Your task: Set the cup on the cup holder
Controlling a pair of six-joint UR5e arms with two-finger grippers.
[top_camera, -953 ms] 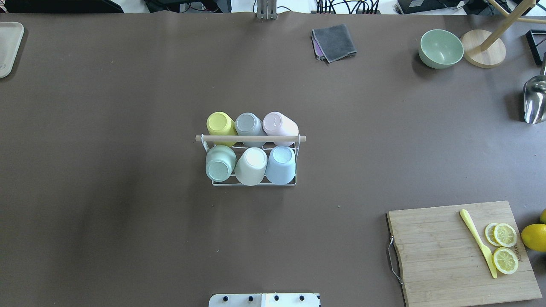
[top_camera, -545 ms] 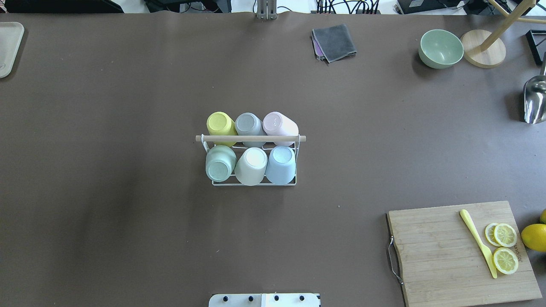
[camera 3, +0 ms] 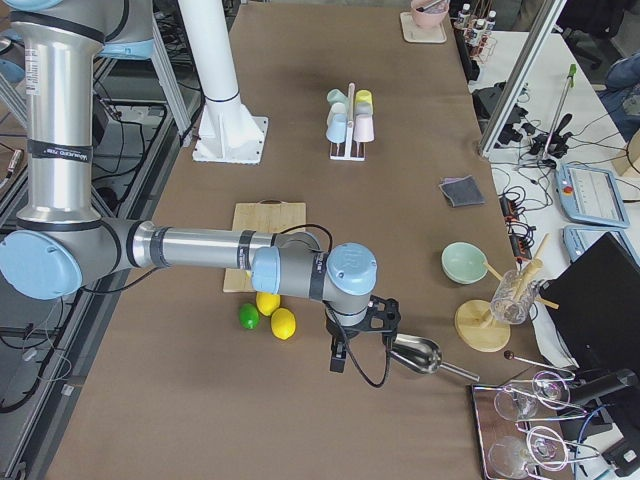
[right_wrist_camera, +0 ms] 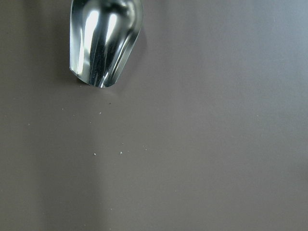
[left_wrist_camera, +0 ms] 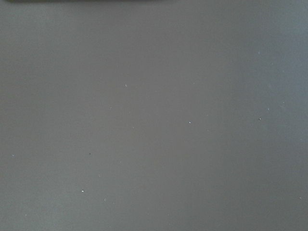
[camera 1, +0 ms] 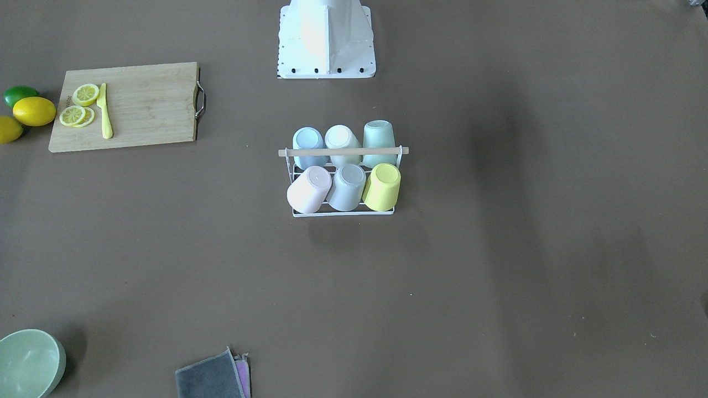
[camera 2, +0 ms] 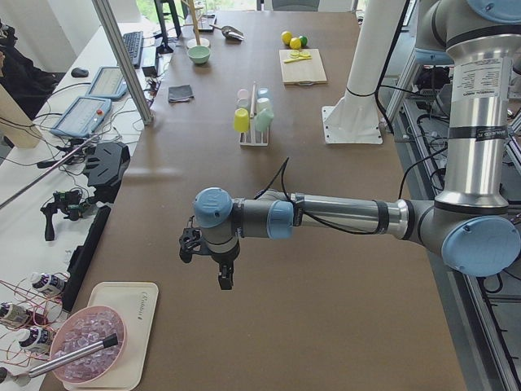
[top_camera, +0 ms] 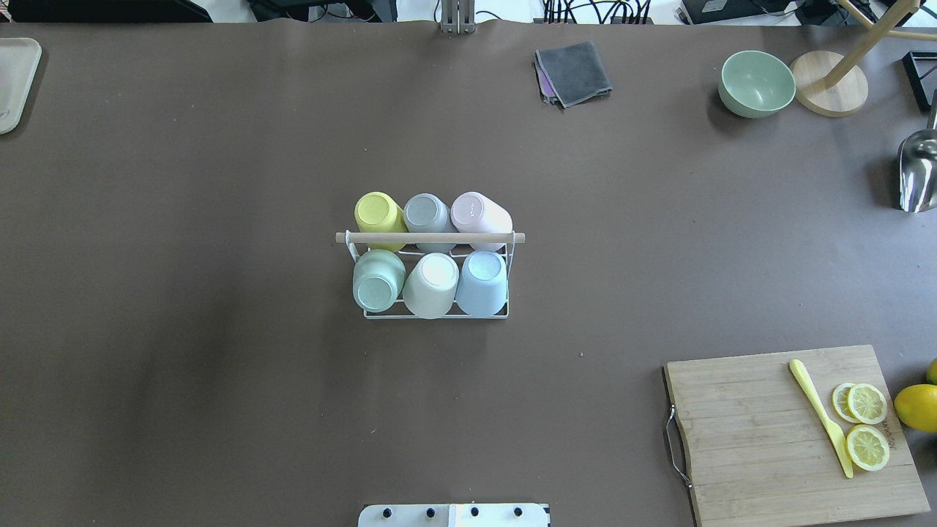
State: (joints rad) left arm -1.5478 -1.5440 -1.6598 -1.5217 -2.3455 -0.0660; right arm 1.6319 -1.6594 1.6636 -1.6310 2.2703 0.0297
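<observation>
**Q:** Where is room lying open?

**Me:** Bare table is stretching wide on every side of the cup holder. I am seeing open lanes toward it from both ends.

**Q:** What is blocking?

**Me:** Six cups are filling the rack, and the rod handle is running across the top between the two rows. Cutting board, lemons, metal scoop, green bowl and grey cloth are crowding my right side's edges. A tray is sitting at my far left corner.
</observation>
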